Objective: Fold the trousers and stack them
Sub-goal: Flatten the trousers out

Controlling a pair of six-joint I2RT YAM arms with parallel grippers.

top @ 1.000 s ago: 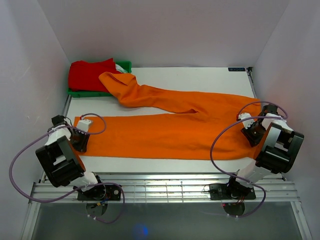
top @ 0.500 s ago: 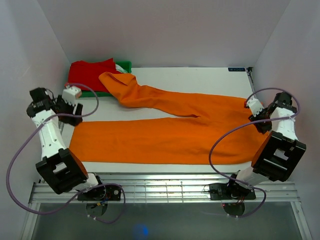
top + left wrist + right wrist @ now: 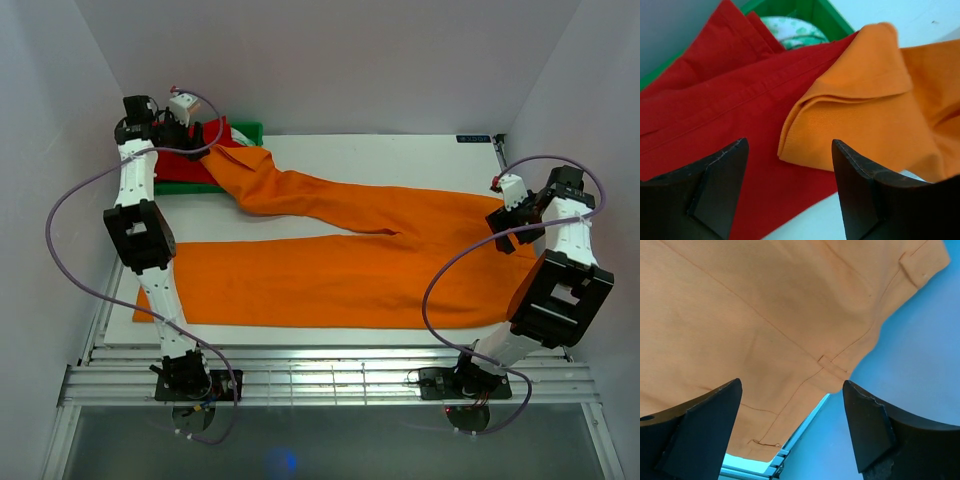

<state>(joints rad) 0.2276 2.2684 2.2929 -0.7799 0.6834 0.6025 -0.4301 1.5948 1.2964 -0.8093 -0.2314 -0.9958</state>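
White worktop (image 3: 400,155) carries the trousers (image 3: 330,275) spread flat, far cuff on the red garment (image 3: 700,100). Over that cuff the left fingers (image 3: 720,185) gape; the right fingers (image 3: 870,425) gape at the waistband. A low grab could pinch red cloth too.

I read bright, even overhead light with faint soft shadows. In the 2 wrist views the near fingers (image 3: 715,190) are dark and slightly blurred.

The white-linked left arm (image 3: 140,235) and right arm (image 3: 560,290) have boxy black joint housings, each trailing a looping purple cable (image 3: 424,295). The left end effector (image 3: 789,145) and right end effector (image 3: 792,384) carry blunt black wedge fingers, seemingly plastic.
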